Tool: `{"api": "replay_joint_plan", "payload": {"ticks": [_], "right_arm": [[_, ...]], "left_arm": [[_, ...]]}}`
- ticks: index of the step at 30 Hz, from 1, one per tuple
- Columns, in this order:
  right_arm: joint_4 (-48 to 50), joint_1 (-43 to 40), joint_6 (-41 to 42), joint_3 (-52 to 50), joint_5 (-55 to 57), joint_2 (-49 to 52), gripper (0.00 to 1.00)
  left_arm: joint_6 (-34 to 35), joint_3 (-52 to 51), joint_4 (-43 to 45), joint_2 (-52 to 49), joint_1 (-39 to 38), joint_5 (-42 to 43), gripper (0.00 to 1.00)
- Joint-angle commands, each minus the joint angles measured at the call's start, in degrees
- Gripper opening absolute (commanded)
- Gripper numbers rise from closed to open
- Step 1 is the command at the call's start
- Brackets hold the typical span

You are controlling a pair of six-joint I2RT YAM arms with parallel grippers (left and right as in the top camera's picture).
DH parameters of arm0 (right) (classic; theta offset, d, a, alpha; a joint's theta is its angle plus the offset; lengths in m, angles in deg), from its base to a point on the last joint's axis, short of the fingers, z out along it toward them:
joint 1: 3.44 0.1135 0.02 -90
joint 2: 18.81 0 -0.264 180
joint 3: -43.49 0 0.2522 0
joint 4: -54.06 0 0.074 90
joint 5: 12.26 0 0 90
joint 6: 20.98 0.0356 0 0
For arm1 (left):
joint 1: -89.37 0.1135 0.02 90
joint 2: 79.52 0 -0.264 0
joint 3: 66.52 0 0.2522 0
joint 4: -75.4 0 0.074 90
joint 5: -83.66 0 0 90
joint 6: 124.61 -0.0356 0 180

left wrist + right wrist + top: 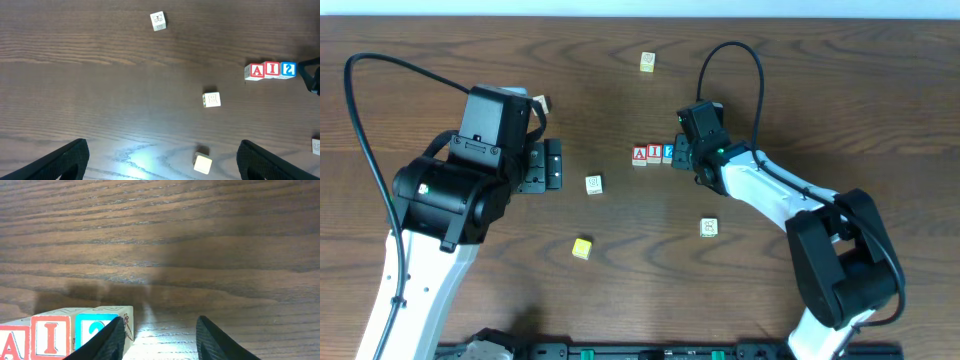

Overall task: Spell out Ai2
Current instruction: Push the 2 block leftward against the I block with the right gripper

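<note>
A block (257, 71), I block (272, 69), 2 block (288, 69) lined up touching.
My right fingers (215, 340) sit parted and empty, 2 block at nine o'clock; left fingers (65, 162) wide apart, empty.

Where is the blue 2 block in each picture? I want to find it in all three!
Overhead: the blue 2 block is a little right of the middle, at the right end of the short row.
Left wrist: at the far right, in the upper half.
Right wrist: low in the bottom left.
Shared landmark: the red I block, right beside it on its left.
</note>
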Motion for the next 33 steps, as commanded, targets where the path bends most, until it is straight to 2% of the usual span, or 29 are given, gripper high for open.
{"api": "replay_joint_plan", "payload": {"ticks": [1, 5, 12, 33], "right_arm": [[0.15, 0.57, 0.50, -0.15, 0.39, 0.74, 0.49], [0.37, 1.31, 0.48, -0.15, 0.46, 0.74, 0.47], [0.59, 1.31, 0.48, -0.15, 0.66, 0.72, 0.51], [-0.22, -0.98, 0.48, -0.09, -0.13, -0.57, 0.49]], "left_arm": [[0.90, 0.17, 0.02, -0.07, 0.04, 0.20, 0.95], [0.90, 0.17, 0.02, -0.07, 0.04, 0.20, 0.95], [0.90, 0.17, 0.04, -0.07, 0.04, 0.20, 0.95], [0.87, 0.17, 0.02, -0.09, 0.04, -0.02, 0.95]]}}
